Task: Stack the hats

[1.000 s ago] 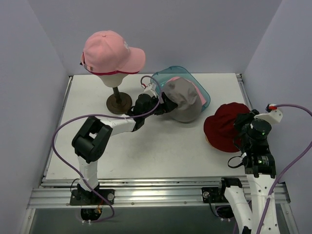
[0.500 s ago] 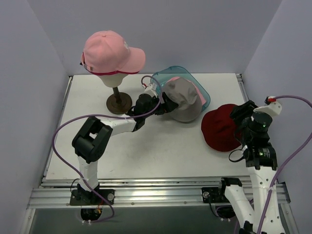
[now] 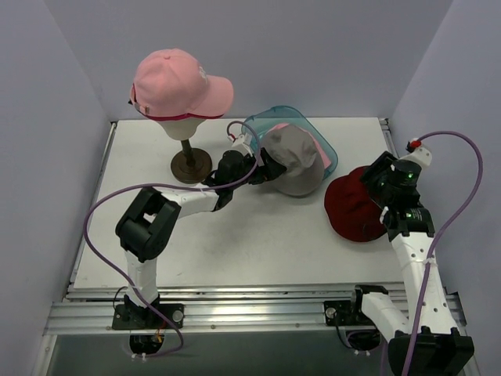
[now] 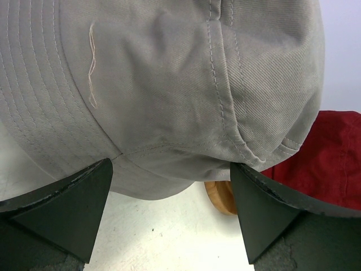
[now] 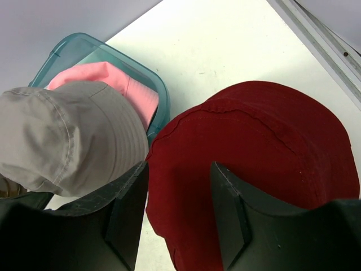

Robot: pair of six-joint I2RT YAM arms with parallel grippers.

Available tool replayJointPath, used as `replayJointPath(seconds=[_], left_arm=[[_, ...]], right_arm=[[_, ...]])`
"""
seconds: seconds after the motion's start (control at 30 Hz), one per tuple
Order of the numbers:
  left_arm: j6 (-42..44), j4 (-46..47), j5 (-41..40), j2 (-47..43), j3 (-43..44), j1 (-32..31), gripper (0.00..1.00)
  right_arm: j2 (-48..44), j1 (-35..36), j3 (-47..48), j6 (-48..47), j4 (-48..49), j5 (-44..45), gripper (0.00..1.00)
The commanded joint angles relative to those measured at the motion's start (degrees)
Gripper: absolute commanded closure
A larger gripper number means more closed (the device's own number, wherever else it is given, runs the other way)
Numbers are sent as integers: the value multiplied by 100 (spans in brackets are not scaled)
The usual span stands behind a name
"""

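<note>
A pale pink peaked cap [image 3: 176, 82] sits on the cream head form [image 3: 178, 128], with a magenta edge [image 3: 156, 115] showing under it. A grey bucket hat [image 3: 297, 164] leans on the teal tray [image 3: 332, 153], which holds a pale pink hat [image 3: 315, 141]. My left gripper [image 3: 266, 168] is open, its jaws either side of the grey hat's [image 4: 169, 84] lower edge in the left wrist view [image 4: 169, 220]. A dark red hat [image 3: 352, 213] sits raised on a stand at the right. My right gripper [image 3: 377, 186] is open just over its near brim [image 5: 265, 147], as the right wrist view [image 5: 177, 220] shows.
The head form's stand has a round dark base [image 3: 192, 165] at the back left. A round wooden piece [image 4: 221, 196] shows under the red hat. The table's metal rail [image 3: 389, 149] runs along the right edge, close to the red hat. Walls close in the left, back and right.
My right arm has swung farther away and leftward over the dark red hat, which shifted slightly. The left arm and the grey hat have not moved.
</note>
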Motion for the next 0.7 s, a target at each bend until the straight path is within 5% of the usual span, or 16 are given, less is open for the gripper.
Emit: replayJointPath(seconds=[0.0,0.37,0.67], left_arm=[[97,235,34,-282,119,-1,6],[193,200,-53,-484,-39,43,6],[141,367,-53,-441,-171,43,6]], right_arm=[[107,-21,24,-132,167,-13,56],[564,277,1657,-413,106,-541,56],[1908,2385,2432,-1002,325,664,59]])
